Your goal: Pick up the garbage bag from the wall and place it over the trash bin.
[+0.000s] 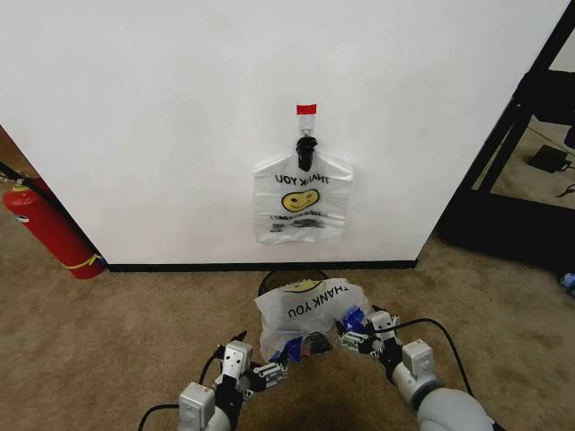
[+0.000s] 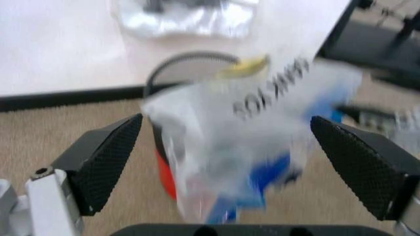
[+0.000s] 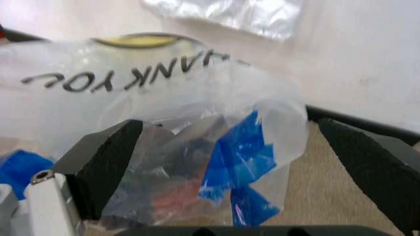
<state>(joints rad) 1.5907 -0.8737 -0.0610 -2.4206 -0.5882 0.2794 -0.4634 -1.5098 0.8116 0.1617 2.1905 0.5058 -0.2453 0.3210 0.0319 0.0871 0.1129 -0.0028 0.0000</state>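
A brown carpeted floor (image 1: 135, 323) runs up to a broad plain white wall (image 1: 162, 126) edged with a black baseboard (image 1: 260, 266). Nearest the robot, the left tool (image 1: 274, 368) and the right tool (image 1: 352, 339) sit low at either side of a thin translucent white plastic garbage bag with a yellow smiley face and black "THANK YOU" print (image 1: 305, 316). In both wrist views each tool's black textured fingers (image 2: 105, 160) stand wide apart, with the bag (image 3: 164, 113) lying between and ahead of them, not pinched. The bag is draped over the small round black wire-mesh trash bin with a red base (image 2: 165, 169), whose dark rim (image 1: 292, 274) shows just behind the plastic. Blue tape pieces are stuck on the handles at the bag's near side. Farther off, a second printed bag (image 1: 302, 199) hangs on the wall from a black hook (image 1: 305, 148) under a small red tape strip (image 1: 306, 109). A red fire extinguisher (image 1: 49, 229) leans at the wall's left end.
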